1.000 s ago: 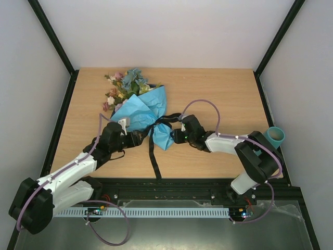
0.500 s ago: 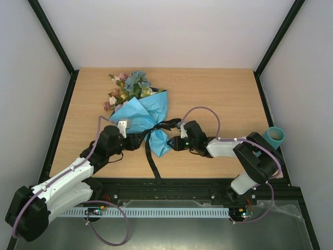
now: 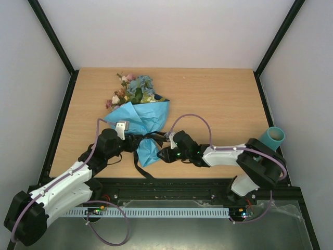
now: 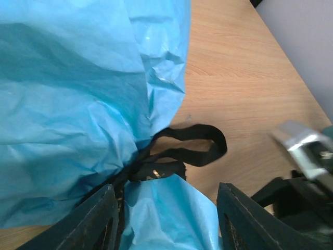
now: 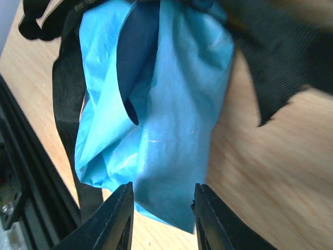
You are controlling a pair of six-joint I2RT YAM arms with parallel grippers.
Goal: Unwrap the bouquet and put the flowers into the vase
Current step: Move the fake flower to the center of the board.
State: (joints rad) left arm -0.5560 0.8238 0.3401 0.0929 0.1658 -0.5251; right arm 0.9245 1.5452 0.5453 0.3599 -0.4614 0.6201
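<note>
While the ribbon [image 3: 139, 162] is holding, unwrapping is pending.
Top: bouquet [image 3: 139, 117] lying centre-left; vase [image 3: 272, 137] standing at right edge.
Left wrist: left gripper [image 4: 167, 221] straddling the knot [image 4: 151, 169], jaws part-open, gripping nothing.
Right wrist: right gripper [image 5: 163, 204] hovering over paper tail [image 5: 161, 120], jaws apart, empty; next, pulling a ribbon end.
</note>
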